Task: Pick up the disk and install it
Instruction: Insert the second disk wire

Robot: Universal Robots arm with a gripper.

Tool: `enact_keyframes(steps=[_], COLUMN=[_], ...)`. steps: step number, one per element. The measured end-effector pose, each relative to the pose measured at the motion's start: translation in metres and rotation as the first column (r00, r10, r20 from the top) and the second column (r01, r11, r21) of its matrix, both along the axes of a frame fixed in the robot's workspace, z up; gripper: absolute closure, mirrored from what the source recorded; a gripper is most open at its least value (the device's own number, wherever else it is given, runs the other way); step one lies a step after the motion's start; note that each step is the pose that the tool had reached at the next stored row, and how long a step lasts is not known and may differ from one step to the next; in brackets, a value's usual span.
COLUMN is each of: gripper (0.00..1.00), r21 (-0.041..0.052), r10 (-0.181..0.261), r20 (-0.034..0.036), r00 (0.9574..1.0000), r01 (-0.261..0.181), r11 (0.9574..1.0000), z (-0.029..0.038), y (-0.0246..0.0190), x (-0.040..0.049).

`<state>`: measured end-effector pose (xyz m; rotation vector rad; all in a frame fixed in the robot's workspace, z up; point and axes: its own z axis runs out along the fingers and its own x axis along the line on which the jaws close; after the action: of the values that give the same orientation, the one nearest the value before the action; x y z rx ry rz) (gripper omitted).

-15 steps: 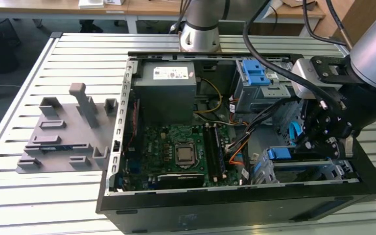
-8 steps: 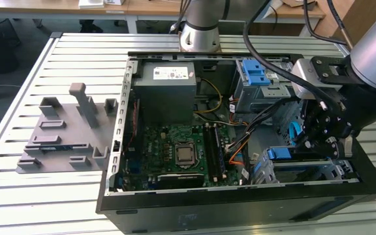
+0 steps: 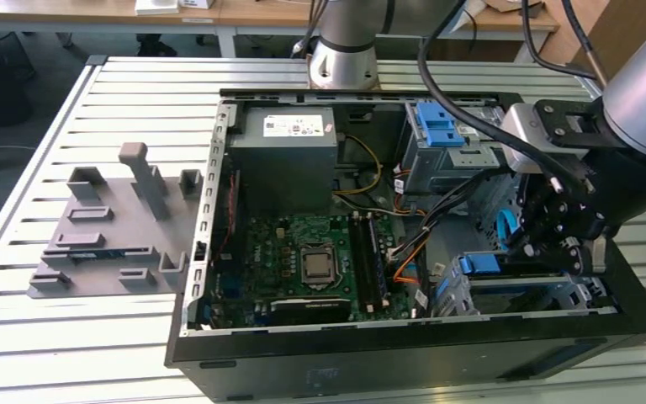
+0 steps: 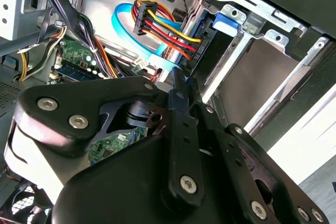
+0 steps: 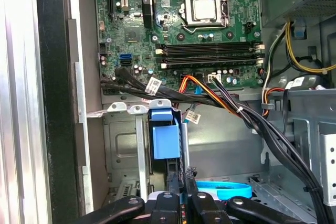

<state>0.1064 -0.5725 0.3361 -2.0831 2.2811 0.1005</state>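
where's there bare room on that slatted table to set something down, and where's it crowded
Bare slats of the table lie in front of the grey fixture, and behind it beside the computer case. Crowded: inside the case, cables pack around the gripper and blue-latched drive cage.

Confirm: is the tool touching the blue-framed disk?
Cannot tell. In the first wrist view the tool overlaps the disk at its near edge, hiding contact or gap.

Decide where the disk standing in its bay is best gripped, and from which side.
Probably the blue carrier tab of the disk, approached through the open side of the case: it stands edge-on between grey cage walls, leaving that edge exposed.
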Motion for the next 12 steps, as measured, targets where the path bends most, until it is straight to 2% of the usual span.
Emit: enact_keyframes(steps=[12], gripper=[0.84], r21=[0.0024], r10=[0.0], r20=[0.0], r00=[1.0], r01=[0.0], r11=[1.0], z=[-0.0029], y=[-0.001], x=[0.0])
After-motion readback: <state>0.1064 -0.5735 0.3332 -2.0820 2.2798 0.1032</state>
